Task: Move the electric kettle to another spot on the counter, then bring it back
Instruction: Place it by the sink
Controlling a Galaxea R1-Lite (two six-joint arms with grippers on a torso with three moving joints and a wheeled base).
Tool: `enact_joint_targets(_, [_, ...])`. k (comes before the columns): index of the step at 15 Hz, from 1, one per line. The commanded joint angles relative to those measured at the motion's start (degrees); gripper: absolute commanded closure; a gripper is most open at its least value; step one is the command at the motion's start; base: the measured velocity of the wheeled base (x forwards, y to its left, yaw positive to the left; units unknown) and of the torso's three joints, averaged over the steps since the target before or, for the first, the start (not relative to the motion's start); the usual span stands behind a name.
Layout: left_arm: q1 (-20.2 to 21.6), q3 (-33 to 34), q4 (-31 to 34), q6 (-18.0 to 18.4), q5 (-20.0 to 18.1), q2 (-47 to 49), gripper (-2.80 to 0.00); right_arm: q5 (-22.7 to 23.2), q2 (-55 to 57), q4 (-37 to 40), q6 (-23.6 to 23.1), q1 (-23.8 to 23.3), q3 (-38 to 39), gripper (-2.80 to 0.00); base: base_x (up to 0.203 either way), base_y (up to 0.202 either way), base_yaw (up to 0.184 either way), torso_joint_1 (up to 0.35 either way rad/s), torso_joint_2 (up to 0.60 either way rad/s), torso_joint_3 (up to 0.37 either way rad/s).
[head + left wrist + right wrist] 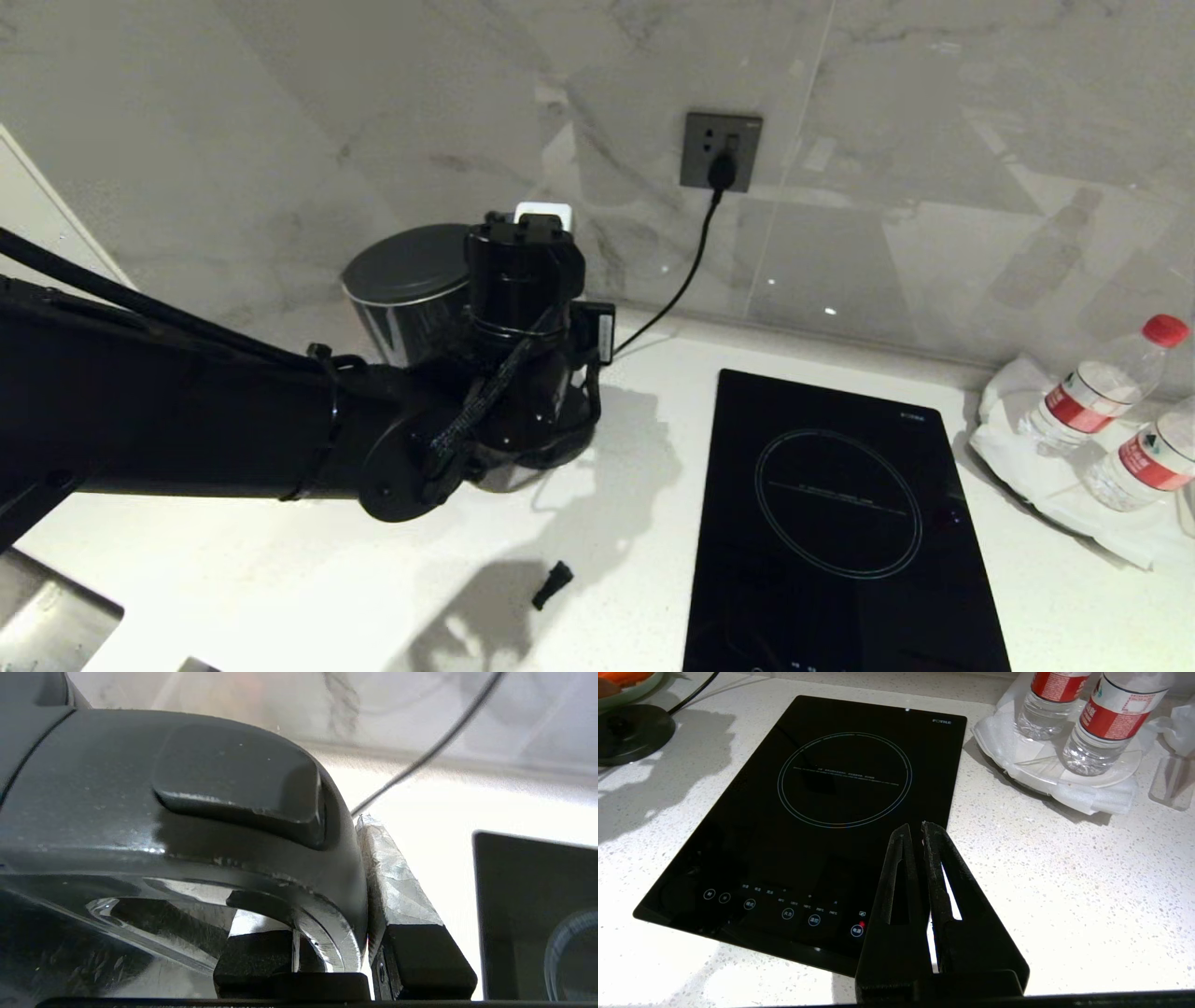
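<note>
Right gripper point(920, 828) fingers pressed together over the black induction hob point(822, 826), two water bottles point(1104, 721) on a white plate point(1069, 781) beyond, round black base disc point(630, 732) far across counter point(1064, 882)

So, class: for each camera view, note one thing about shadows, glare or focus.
Head view: the arm throws a hard shadow across the counter. Left wrist view: the electric kettle fills the frame, slightly soft, and the counter behind glares white. Right wrist view: sharp, with ceiling light reflected in the hob.

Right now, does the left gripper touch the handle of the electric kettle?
Touching. The left wrist view shows the left gripper clamped on the electric kettle handle.
</note>
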Motion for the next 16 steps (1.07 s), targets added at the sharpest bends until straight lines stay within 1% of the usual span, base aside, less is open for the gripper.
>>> enact_joint_targets(1, [-0.1,3.4,-0.2,-0.2,0.2,-4.2,0.0,0.0,0.0,0.0,0.0,0.0,0.0,0.0,0.0,0.0,0.0,0.0,0.0,0.0])
enact_joint_targets(4, [-0.7,5.6,-0.2,-0.2,-0.1,-7.4,0.0,0.0,0.0,0.0,0.0,0.0,0.0,0.0,0.0,0.0,0.0,0.0,0.0,0.0])
enact_joint_targets(6, [-1.0,6.5,-0.2,-0.2,-1.6,-8.6,0.0,0.0,0.0,0.0,0.0,0.0,0.0,0.0,0.0,0.0,0.0,0.0,0.0,0.0])
enact_joint_targets(14, [-1.4,6.7,-0.2,-0.3,-1.5,-8.1,0.0,0.0,0.0,0.0,0.0,0.0,0.0,0.0,0.0,0.0,0.0,0.0,0.0,0.0])
enact_joint_targets(16, [-1.4,7.1,-0.2,-0.4,-1.4,-8.1,0.0,0.0,0.0,0.0,0.0,0.0,0.0,0.0,0.0,0.0,0.0,0.007,0.01,0.11])
